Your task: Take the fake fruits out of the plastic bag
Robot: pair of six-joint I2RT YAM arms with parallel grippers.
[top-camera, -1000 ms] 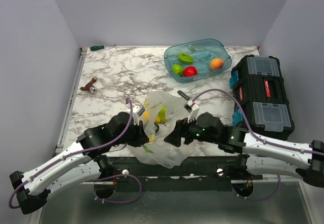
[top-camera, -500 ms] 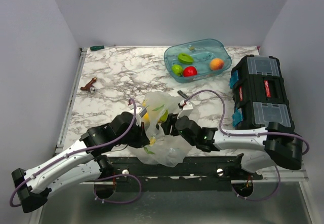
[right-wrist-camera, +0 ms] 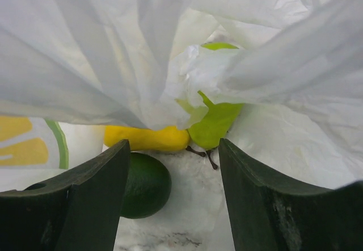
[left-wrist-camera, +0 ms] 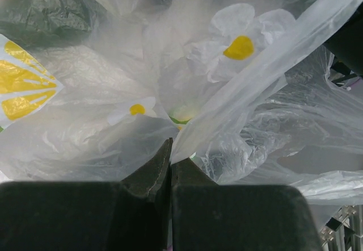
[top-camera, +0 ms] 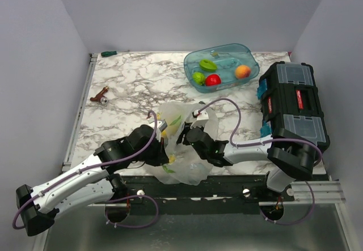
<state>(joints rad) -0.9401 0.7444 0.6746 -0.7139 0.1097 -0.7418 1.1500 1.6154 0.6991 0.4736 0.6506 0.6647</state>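
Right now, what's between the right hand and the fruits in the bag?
Right wrist view: nothing solid. The open right hand faces the dark green fruit and yellow fruit directly; the plastic bag only drapes above.

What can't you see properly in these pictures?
- Top view: folds of the plastic bag hide how many fruits remain inside.
- Right wrist view: a finger of the right gripper hides part of the dark green fruit; plastic overlaps the yellow fruit.
- Left wrist view: plastic past the shut left gripper blurs everything; no fruit clear.
- Top view: the brown object far left is too small to name.
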